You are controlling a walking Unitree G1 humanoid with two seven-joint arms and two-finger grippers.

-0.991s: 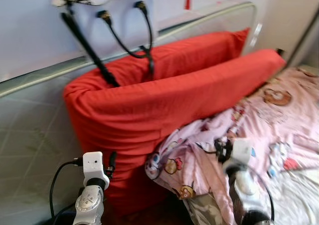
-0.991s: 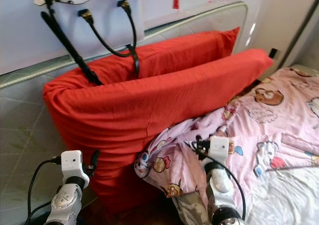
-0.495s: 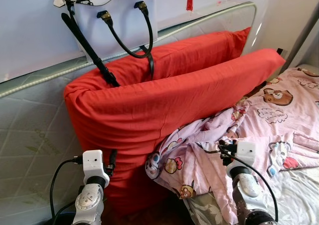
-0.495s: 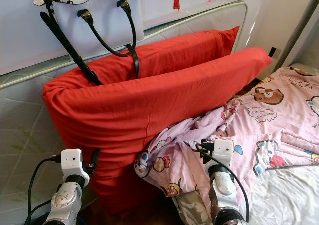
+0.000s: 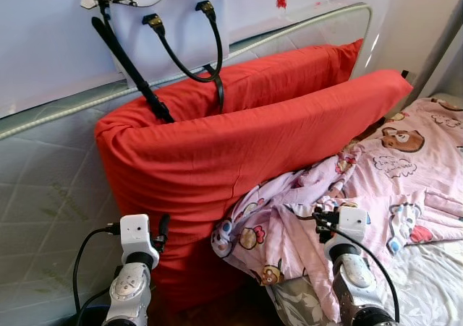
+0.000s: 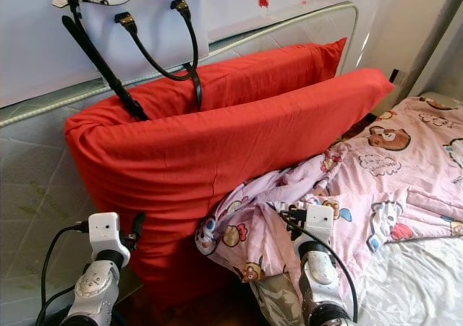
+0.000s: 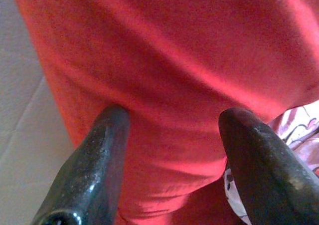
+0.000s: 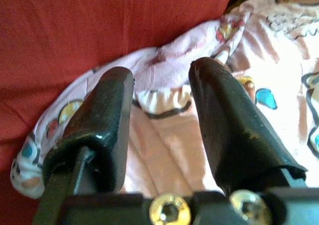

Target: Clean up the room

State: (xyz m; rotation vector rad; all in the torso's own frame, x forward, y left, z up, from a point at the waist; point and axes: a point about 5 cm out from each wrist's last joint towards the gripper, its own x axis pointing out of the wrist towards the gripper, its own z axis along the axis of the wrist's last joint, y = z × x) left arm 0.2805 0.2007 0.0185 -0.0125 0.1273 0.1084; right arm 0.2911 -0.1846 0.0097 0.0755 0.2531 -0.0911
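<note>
On the bed, the pink blanket [image 5: 340,196] lies bunched vs. the red pillows [image 5: 239,152]. Since 1 s ago blur's gone, view steadied; right tool [image 8: 162,93] hovers over it, fingers apart, nothing gripped yet. Left tool [image 7: 172,130] spread, facing pillow.

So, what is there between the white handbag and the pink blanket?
In the left eye view, the big red pillows lie between the white handbag above and the pink blanket below; the bag's black straps hang onto them.
</note>
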